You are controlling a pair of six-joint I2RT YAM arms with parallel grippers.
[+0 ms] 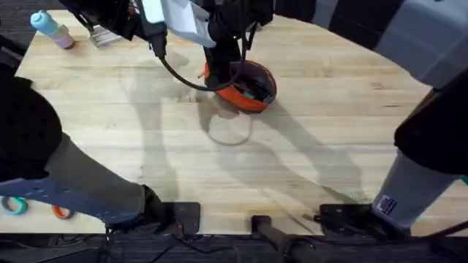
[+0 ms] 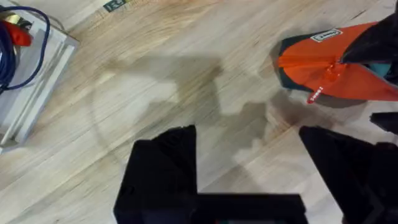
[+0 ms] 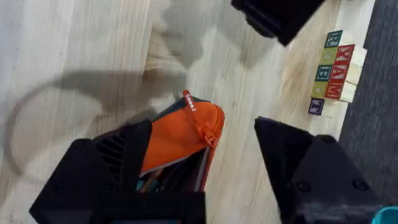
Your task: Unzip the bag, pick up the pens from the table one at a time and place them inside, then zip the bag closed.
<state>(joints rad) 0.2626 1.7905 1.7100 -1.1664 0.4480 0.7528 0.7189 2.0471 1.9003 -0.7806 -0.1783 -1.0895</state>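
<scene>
Bag (image 1: pixel 245 86) sits on the table (image 1: pixel 307 131), orange, mouth gaping with dark interior visible. A dark arm (image 1: pixel 227 44) comes down right on the bag's left end; fingers not readable. Black cable (image 1: pixel 175 73) loops just left of the bag. Far left of the bag, near the table corner: blue-and-pink bottle (image 1: pixel 51 29). Two rings, teal and orange, lie well below-left of the bag.
</scene>
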